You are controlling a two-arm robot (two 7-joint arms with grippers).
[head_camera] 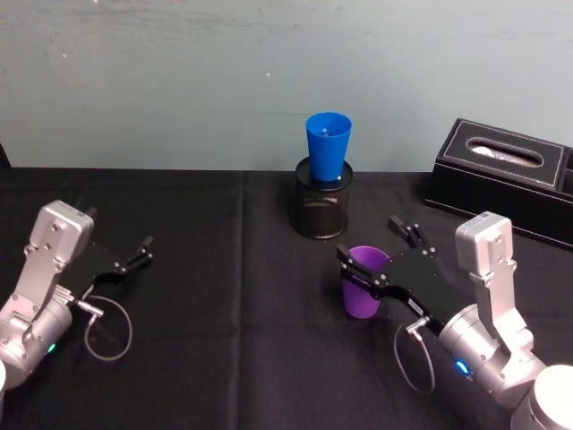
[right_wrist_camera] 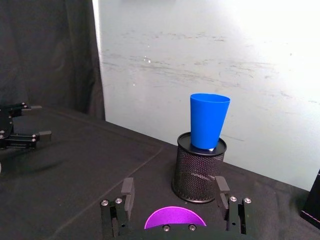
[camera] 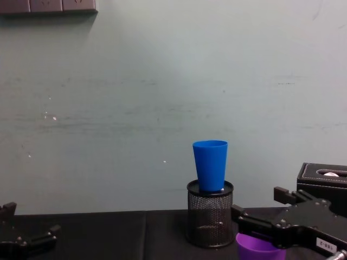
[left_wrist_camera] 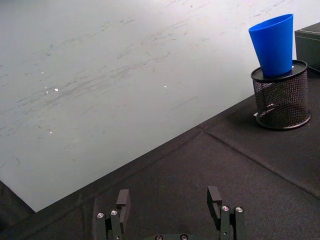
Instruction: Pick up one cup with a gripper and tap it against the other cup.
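Purple cup (head_camera: pixel 364 282): upright on the black table (head_camera: pixel 224 296), in front of the mesh holder (head_camera: pixel 322 202) and a little toward the robot's right; its rim shows as a purple arc in the right wrist view (right_wrist_camera: pixel 175 218) and low in the chest view (camera: pixel 259 246)
Blue cup (head_camera: pixel 328 146): upright with its base resting on the holder's flat top, rim well above the mesh; seen the same way in the left wrist view (left_wrist_camera: pixel 274 44), the right wrist view (right_wrist_camera: pixel 208 121) and the chest view (camera: pixel 211 165)
Holder: stands near the back edge of the table, close to the wall (head_camera: pixel 179 81), just behind the purple cup and apart from it
Right gripper (head_camera: pixel 380 253): at the purple cup, fingers apart, above its rim, the cup not between them; whether they touch the cup cannot be told; in the right wrist view (right_wrist_camera: pixel 175 192) the purple rim shows beneath the gripper, with the holder and blue cup straight beyond; in the chest view (camera: pixel 263 208) it sits low at the right, over the cup
Left gripper (head_camera: pixel 143 249): at the robot's left side of the table, well apart from both cups, fingers apart and holding nothing; in the left wrist view (left_wrist_camera: pixel 169 200) bare cloth lies between its fingers
Tissue box (head_camera: pixel 501 179): black, at the far right of the table, well apart from the holder
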